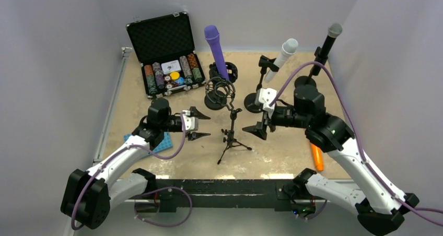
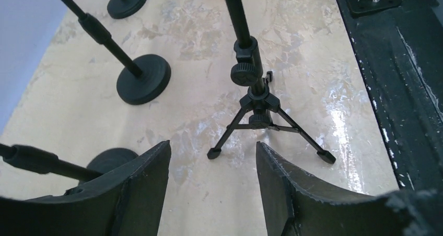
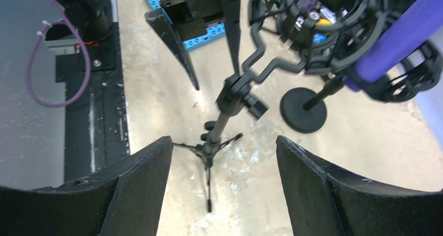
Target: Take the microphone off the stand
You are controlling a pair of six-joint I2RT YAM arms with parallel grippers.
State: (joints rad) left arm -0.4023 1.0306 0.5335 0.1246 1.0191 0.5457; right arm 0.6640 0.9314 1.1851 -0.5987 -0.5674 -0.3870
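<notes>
Approach step — nothing grasped yet. Left end effector (image 1: 205, 125) and right end effector (image 3: 223, 142) both apart, empty, flanking bare tripod stand (image 1: 230, 137). Purple microphone (image 1: 216, 48) sits in shock mount (image 1: 228, 71) behind (white microphone (image 1: 282, 56), black microphone (image 1: 328, 40) likewise mounted). Next, likely: both close in on tripod stand, grip it.

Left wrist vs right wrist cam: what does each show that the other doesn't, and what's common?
Left wrist only: a near round-base stand and a far round-base stand at upper left.
Right wrist only: the purple microphone, the wire shock mount and a blue brick plate.
Both: the small tripod stand standing on the tan table. The left wrist sees its legs up close, while the right wrist sees its whole height.
</notes>
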